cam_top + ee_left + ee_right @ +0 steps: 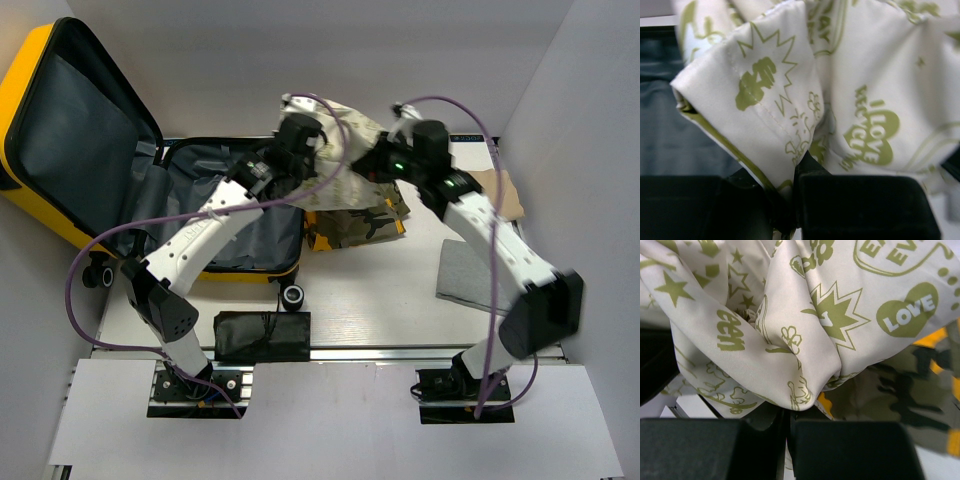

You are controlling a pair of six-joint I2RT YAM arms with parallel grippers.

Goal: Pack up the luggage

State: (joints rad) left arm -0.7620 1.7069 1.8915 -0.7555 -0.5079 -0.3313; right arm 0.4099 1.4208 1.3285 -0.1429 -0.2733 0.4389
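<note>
White cloth (350, 122) with olive cartoon print hangs lifted between the two arms in the overhead view. The left gripper (308, 132) has one end and the right gripper (378, 160) the other, so the cloth's long run lies roughly across the table. The luggage (275, 238) is open to the robot's left of it. Its yellow lid is propped up at the far left and its grey-lined base lies flat on the table. The left arm reaches across that base and is plainly the nearer one. The cloth sits just past the base's right edge, above a camouflage garment (358, 222). I'd judge the carry has to go leftward, with the right arm following. A black pouch (262, 336) lies near the arm bases and a grey mat (466, 270) lies off to the right.

From the left wrist, the jaws are closed on a seamed fold of the cloth (865, 75), which keeps them slightly apart. The dark grey behind and to the left looks to be the luggage lining.

From the right wrist, the jaws are pinched shut on a bunched fold (790, 315). The camouflage garment shows below and to the right. No luggage is in sight on that side.
</note>
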